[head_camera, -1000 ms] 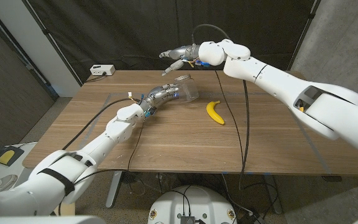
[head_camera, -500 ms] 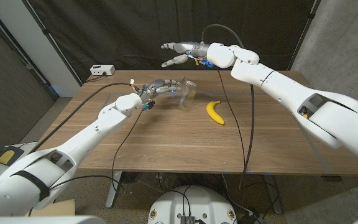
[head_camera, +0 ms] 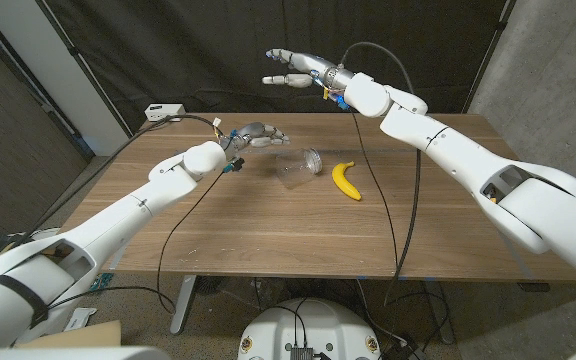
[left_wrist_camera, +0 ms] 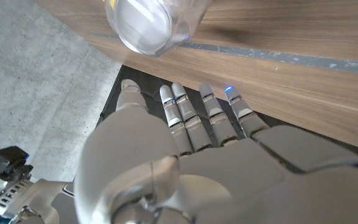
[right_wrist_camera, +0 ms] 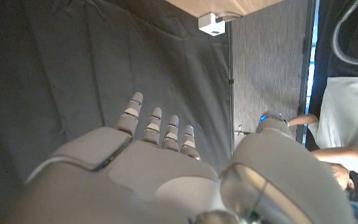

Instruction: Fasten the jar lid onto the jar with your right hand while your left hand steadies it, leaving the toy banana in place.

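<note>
The clear jar (head_camera: 298, 168) lies on its side on the wooden table (head_camera: 268, 230), its ringed end toward the toy banana (head_camera: 345, 180). The yellow banana lies just right of it, apart from it. My left hand (head_camera: 258, 133) hovers open behind and left of the jar, fingers spread, touching nothing. In the left wrist view the jar (left_wrist_camera: 148, 25) shows beyond the straight fingers of that hand (left_wrist_camera: 185, 155). My right hand (head_camera: 293, 70) is raised high past the table's far edge, open and holding nothing; its fingers (right_wrist_camera: 157, 130) reach toward the dark curtain.
A small white box (head_camera: 163, 112) sits at the table's far left corner. Black cables run across the table to both arms. A dark curtain hangs behind. A person's arm and pale top (right_wrist_camera: 347, 124) show at the edge of the right wrist view.
My left hand has let go of the jar and stayed nearly in place. The jar has tipped from tilted onto its side on the table. My right hand has risen and stayed open.
</note>
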